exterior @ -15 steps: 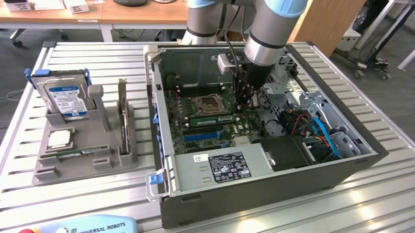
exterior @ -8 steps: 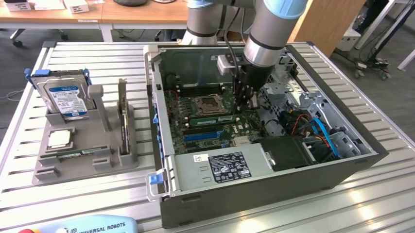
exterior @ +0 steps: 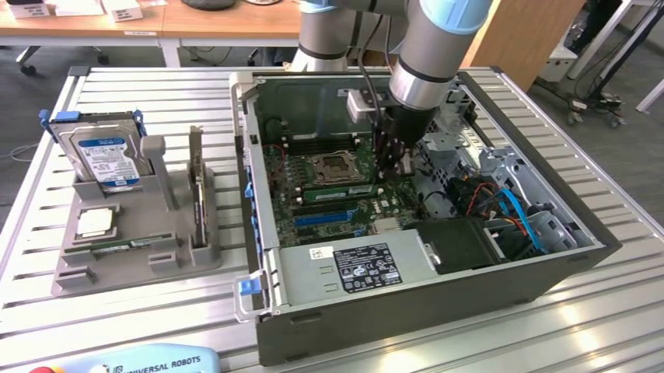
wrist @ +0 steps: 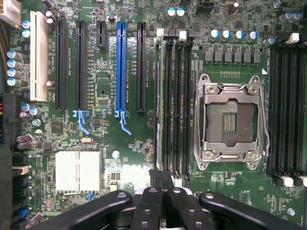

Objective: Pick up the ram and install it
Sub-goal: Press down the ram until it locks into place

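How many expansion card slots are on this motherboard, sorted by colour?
White slot: 1
Black slots: 4
Blue slot: 1
Total: 6

Open PC case (exterior: 415, 303) on slatted table (exterior: 581, 326). Grey holder (exterior: 135, 249) at the exterior view's left carries upright hard drive (exterior: 102, 155); processor chip (exterior: 96, 223) lies flat. Empty CPU socket (wrist: 229, 122); 1 blue slot (wrist: 120, 67).

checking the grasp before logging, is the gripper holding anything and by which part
No: the gripper is shut low over the memory slots, and nothing is pinched between its fingertips.
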{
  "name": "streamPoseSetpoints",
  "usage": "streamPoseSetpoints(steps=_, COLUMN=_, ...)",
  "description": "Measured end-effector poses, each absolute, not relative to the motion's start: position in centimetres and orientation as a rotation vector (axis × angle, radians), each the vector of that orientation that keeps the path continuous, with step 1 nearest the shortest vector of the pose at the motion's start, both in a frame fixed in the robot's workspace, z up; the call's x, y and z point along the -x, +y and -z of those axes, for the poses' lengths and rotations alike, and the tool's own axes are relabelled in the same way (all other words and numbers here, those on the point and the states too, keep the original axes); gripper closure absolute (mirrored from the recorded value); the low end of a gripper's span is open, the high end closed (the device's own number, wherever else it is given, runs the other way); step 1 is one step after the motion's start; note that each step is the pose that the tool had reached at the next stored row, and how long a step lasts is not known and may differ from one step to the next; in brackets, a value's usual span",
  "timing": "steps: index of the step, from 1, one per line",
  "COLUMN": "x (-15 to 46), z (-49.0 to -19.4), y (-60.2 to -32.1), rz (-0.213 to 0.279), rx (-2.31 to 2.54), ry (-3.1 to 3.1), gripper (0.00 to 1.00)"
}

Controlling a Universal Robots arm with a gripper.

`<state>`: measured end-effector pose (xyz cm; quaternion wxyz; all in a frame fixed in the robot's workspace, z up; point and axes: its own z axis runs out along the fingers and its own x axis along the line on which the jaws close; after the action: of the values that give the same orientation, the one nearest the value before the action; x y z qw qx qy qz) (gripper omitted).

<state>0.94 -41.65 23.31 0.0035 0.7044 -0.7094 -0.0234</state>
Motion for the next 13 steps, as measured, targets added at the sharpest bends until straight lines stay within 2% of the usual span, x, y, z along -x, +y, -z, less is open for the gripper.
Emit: streamPoseSetpoints(steps=13, x=-0.94, z=-22.94, y=-41.64, rz=0.073, rx=-2.208, ry=-2.224, gripper=0.9)
